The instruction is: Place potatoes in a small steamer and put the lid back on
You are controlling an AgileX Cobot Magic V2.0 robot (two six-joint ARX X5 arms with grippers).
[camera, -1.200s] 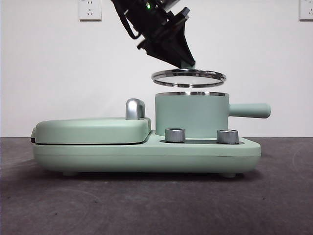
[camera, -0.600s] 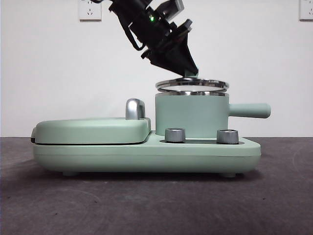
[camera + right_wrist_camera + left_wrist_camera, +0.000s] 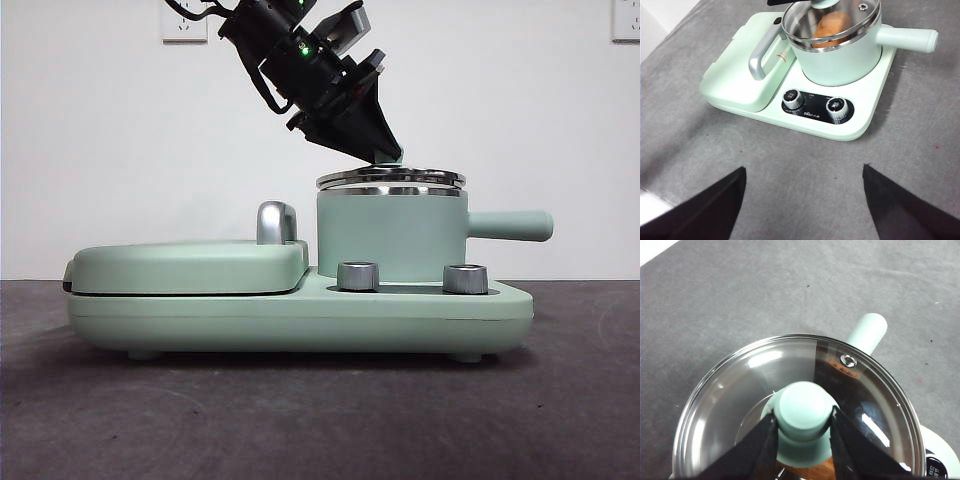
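- While the left gripper clamps its black jaws on the mint knob, the lid hangs just above the steel rim of the small steamer.
- Through the glass, the right wrist view shows the orange-brown potato inside the pot.
- Beneath it, the mint base carries two steel dials in front and the flat griddle lid beside the pot.
- Over bare tabletop, the right gripper hangs with jaws wide apart, holding nothing.
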